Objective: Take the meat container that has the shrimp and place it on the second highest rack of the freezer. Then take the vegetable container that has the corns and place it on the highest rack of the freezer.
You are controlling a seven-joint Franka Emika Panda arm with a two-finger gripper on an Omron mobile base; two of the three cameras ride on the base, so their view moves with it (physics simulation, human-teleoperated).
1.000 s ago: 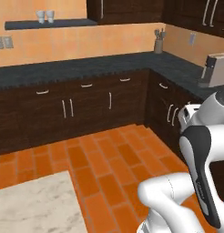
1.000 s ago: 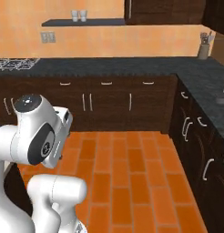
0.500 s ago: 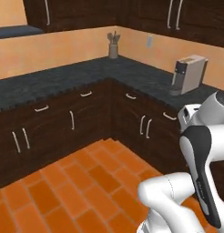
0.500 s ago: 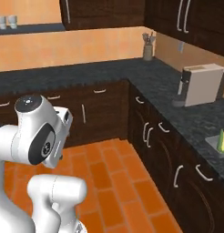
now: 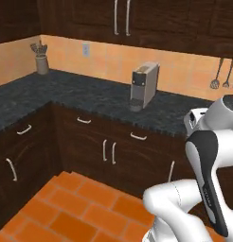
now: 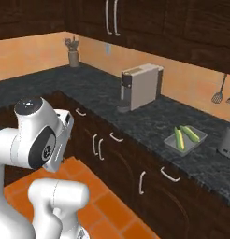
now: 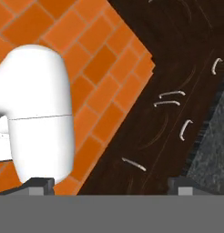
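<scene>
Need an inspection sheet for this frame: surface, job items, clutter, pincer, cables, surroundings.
Surface: dark speckled counter runs around a corner above dark wooden cabinets with pale handles.
Job's things: vegetable container lies on the counter right of the coffee machine, holding the two corns side by side. Meat container, shrimp and freezer: nothing seen.
Clutter: coffee machine upright on the counter; utensil jar in the far corner; a grey appliance cut by the right edge.
Pincer: pincer open, empty, aimed down at orange floor tiles and the cabinet fronts.
Cables: nothing seen.
Surroundings: orange backsplash with a wall outlet; hanging utensils; dark upper cabinets.
</scene>
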